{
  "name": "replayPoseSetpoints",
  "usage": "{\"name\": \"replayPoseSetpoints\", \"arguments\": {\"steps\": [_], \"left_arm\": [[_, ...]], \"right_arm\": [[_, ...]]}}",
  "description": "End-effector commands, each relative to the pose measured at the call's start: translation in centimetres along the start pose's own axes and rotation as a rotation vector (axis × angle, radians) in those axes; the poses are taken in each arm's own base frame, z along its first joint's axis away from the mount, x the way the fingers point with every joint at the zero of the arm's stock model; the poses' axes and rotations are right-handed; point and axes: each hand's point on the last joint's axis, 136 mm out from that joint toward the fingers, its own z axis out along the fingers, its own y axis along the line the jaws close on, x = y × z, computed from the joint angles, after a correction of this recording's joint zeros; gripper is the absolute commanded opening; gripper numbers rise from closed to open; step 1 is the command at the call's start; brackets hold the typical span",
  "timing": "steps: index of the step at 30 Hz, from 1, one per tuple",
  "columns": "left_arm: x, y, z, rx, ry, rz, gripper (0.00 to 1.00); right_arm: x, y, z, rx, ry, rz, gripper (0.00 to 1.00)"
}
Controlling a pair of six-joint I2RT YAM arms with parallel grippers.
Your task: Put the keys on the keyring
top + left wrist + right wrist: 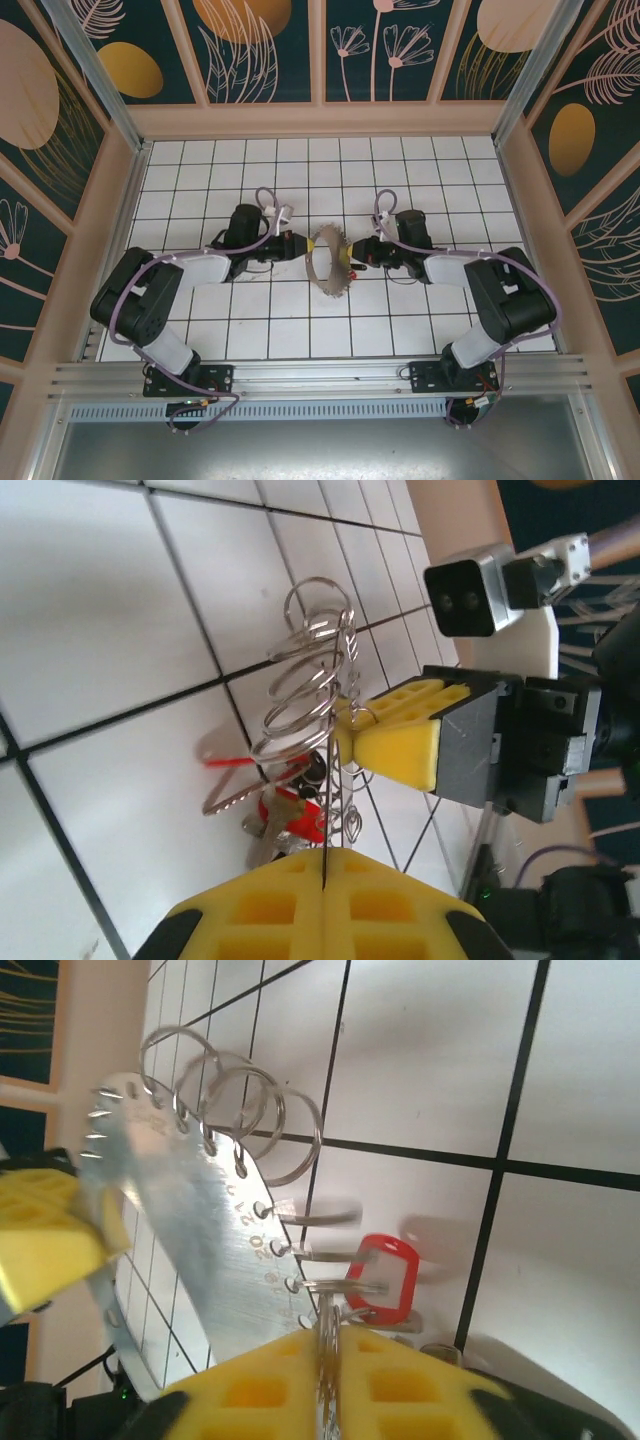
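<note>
The keyring (325,265), a silvery hoop fringed with small wire rings, stands on edge at mid-floor between my two grippers. My left gripper (303,246) holds its left rim; in the left wrist view the yellow pads (325,865) are shut on the hoop's thin edge (328,780). My right gripper (352,256) holds the opposite rim, its pads (330,1345) closed on a small wire ring at the hoop's (190,1230) edge. The keys (295,815), red-headed, hang low near the floor. One red head (385,1275) shows just beyond the right pads.
The white tiled floor (250,330) is boxed in by wooden walls (320,120) on three sides. An aluminium rail (320,375) runs along the near edge by the arm bases. The right wrist's camera block (465,595) sits close behind the hoop.
</note>
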Motion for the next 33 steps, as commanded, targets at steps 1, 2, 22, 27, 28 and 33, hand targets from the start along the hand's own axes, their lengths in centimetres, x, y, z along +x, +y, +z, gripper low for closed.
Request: {"name": "replayPoseSetpoints", "arguments": {"steps": [1,2,22,27,28,33], "left_arm": [[-1.8,-1.2,-1.6,-0.143,0.072,0.243,0.00],[-3.2,-1.6,-2.4,-0.206,0.065,0.327,0.00],[-2.3,-10.0,-3.3,0.138,0.238,0.535,0.00],[-1.0,-10.0,-2.6,0.224,0.271,0.479,0.00],[-0.9,-10.4,-2.6,0.257,0.266,0.467,0.00],[0.2,-10.9,-1.8,0.316,0.297,0.435,0.00]], "right_arm": [[-2.2,2.1,-2.1,0.058,-0.091,-0.123,0.26],[-3.1,2.1,-3.2,0.108,-0.145,-0.146,0.29],[-7.4,1.0,-12.8,0.401,-0.660,-0.293,0.40],[-7.2,0.7,-12.8,0.415,-0.652,-0.293,0.40],[-7.2,0.6,-12.8,0.418,-0.652,-0.292,0.40],[-6.9,0.2,-12.7,0.421,-0.651,-0.278,0.39]]}}
